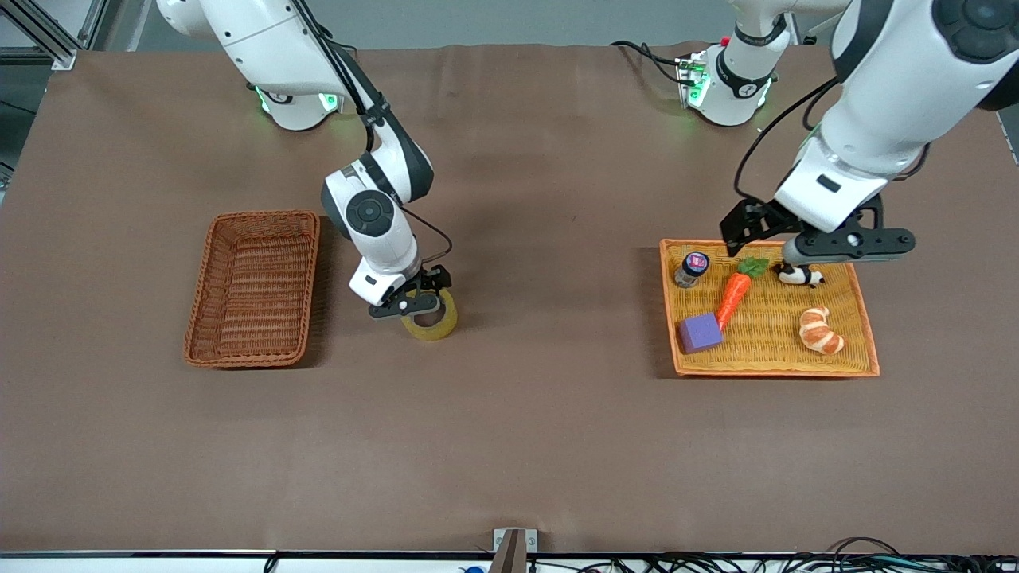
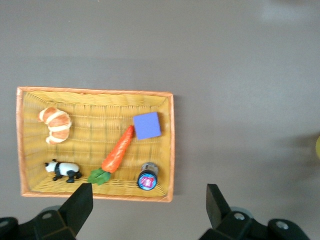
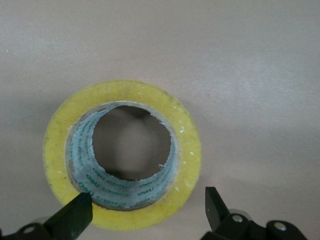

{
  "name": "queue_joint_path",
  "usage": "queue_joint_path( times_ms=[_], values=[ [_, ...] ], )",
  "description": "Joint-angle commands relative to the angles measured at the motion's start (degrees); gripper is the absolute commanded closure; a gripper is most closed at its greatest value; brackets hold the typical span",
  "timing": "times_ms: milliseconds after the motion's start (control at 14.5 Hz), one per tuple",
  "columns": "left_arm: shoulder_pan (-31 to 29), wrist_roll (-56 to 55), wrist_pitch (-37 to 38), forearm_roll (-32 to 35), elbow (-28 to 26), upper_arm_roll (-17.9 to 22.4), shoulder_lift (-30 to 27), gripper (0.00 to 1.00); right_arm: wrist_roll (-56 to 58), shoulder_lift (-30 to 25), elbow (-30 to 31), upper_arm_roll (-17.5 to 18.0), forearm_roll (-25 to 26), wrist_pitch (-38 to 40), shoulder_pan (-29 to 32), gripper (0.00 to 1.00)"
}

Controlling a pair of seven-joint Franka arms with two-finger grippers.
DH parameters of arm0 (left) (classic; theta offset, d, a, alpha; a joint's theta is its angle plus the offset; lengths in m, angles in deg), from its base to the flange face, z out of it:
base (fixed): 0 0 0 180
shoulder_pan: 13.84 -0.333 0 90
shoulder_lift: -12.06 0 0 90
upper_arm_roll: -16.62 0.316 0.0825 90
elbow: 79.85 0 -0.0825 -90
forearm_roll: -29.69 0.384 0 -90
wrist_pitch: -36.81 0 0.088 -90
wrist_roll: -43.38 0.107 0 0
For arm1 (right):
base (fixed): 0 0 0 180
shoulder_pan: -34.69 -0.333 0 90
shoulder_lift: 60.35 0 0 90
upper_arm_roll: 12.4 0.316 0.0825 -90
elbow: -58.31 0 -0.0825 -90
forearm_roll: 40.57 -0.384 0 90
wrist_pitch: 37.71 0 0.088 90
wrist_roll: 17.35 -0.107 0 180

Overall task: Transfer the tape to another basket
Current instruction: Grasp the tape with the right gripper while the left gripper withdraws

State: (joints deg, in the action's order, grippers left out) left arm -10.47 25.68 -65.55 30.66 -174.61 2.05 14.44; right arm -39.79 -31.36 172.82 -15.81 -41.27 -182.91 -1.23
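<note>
One tape (image 1: 431, 318) roll, yellowish translucent ring, wide round hole, lying flat on the brown table (image 1: 541, 446) just beside the basket (image 1: 253, 288), toward the left arm's end from it. Right wrist view adds what the front view can't: pale inner core with green print and a ragged torn edge, table visible through the hole. Right gripper (image 1: 404, 306) sits low over the tape, fingers (image 3: 75, 215) spread apart and straddling the ring's rim, nothing clamped. One basket, dark reddish-brown wicker, nothing inside. One orange-yellow tray (image 1: 864, 318) well apart from the basket, at the left arm's end. Left wrist view looks straight down into it: one croissant (image 2: 55, 125), one panda figure (image 2: 62, 170), one carrot (image 2: 117, 152), one purple block (image 2: 147, 125), one small jar (image 2: 148, 179). Left gripper (image 1: 820, 253) hangs over the tray's edge above the panda, fingers (image 2: 80, 207) wide open, holding nothing.
</note>
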Motion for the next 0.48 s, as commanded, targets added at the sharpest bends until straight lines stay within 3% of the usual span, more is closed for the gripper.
queue_joint_path(
  times_ms=[0, 414],
  values=[
    [-2.31, 6.16, 1.02, -0.09, -1.32, -0.10, -3.09, 0.00, -1.20, 1.76, 0.28, -0.64, 0.53, -1.57, -0.82, 0.00],
    [0.67, 8.03, 2.42, -0.35, -1.40, 6.22, -6.77, 0.00, -1.19, 2.21, 0.02, -0.72, 0.53, -1.49, 0.06, 0.01]
  ],
)
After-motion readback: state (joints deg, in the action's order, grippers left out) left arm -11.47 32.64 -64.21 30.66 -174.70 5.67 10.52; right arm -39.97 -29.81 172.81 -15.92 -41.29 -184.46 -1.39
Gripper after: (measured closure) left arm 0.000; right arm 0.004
